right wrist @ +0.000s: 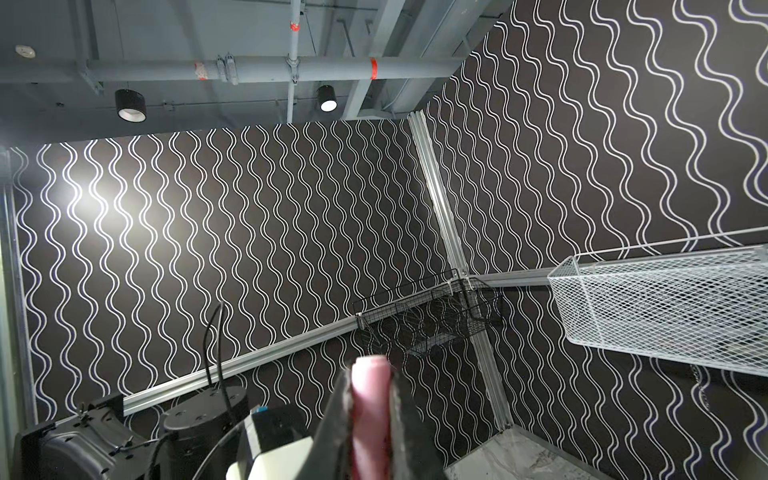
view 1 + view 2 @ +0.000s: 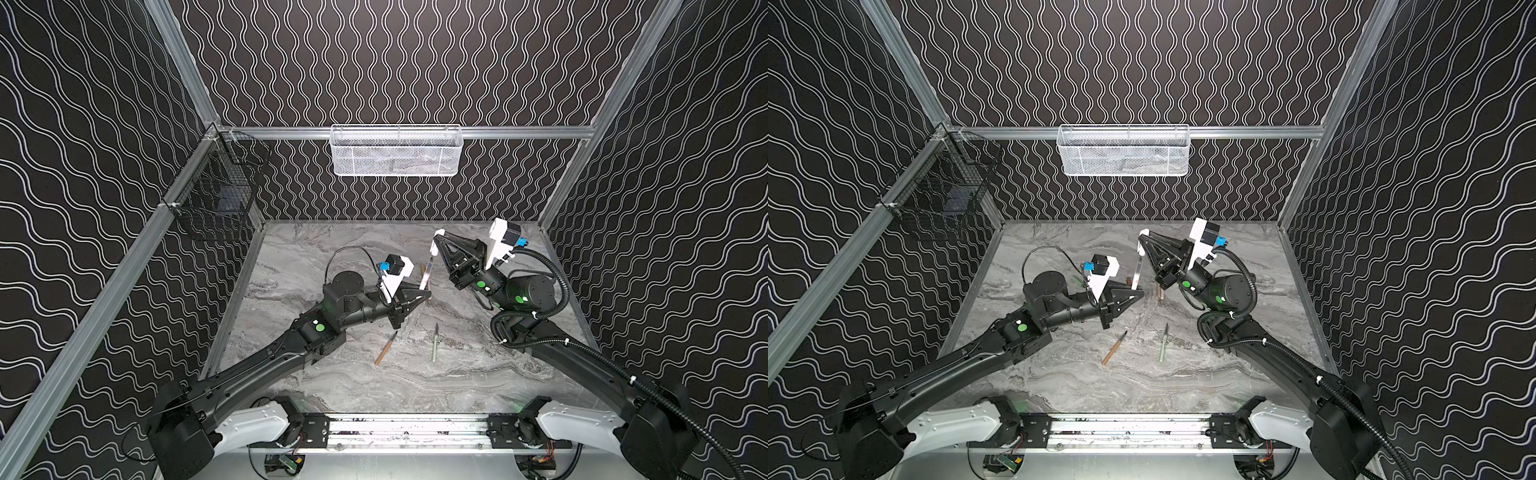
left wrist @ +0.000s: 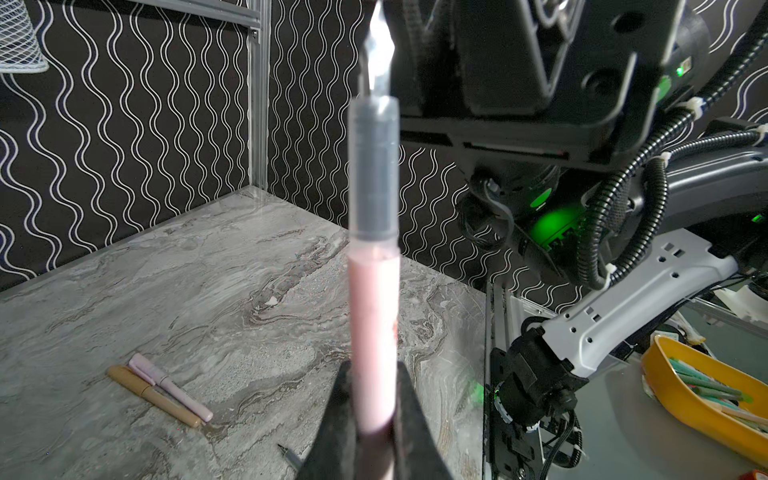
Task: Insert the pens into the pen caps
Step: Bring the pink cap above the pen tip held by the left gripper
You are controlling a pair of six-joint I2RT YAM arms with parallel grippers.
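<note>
Grey marbled tabletop (image 2: 353, 386), black wavy-lined walls (image 2: 415, 62), mesh basket (image 2: 395, 160), tan pen (image 2: 385, 348)

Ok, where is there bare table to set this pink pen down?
Free: the near strip of the marble table between the tan-orange pen, the pale green pen and the front rail; also the far strip below the white mesh basket. Crowded: the middle, where the left gripper and right gripper hang by the capped pens.
</note>
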